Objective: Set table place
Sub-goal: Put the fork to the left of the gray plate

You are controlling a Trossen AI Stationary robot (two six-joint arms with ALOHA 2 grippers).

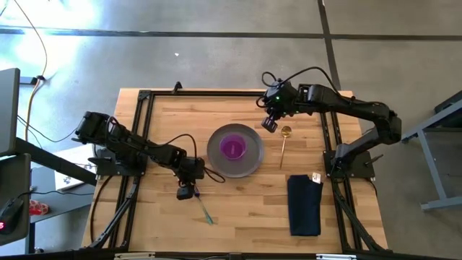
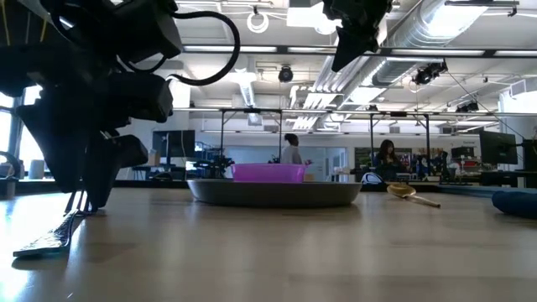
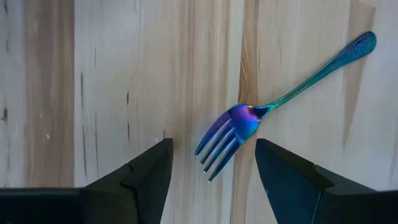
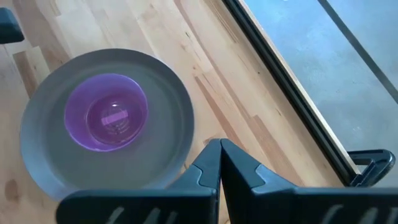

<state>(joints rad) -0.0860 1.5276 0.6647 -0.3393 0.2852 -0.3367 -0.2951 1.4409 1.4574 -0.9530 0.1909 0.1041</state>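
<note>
The fork [image 3: 249,118], with a teal handle and bluish tines, lies flat on the table [image 1: 245,217]; it also shows in the high view [image 1: 205,210]. My left gripper [image 3: 213,144] is open, its fingers standing on either side of the fork's tines without touching them. It hangs low over the table [image 1: 186,192]. The purple bowl [image 1: 232,147] sits in the grey plate [image 1: 249,162]. The gold spoon [image 1: 284,143] lies to the right of the plate. The navy napkin [image 1: 304,204] lies folded at the near right. My right gripper [image 4: 219,152] [image 1: 270,124] is shut and empty, raised above the table between plate and spoon.
The black rail frame [image 1: 141,137] runs along the table's sides and far edge. Bare wood lies between the plate and the near edge. People and desks show in the room beyond the table in the low view [image 2: 290,149].
</note>
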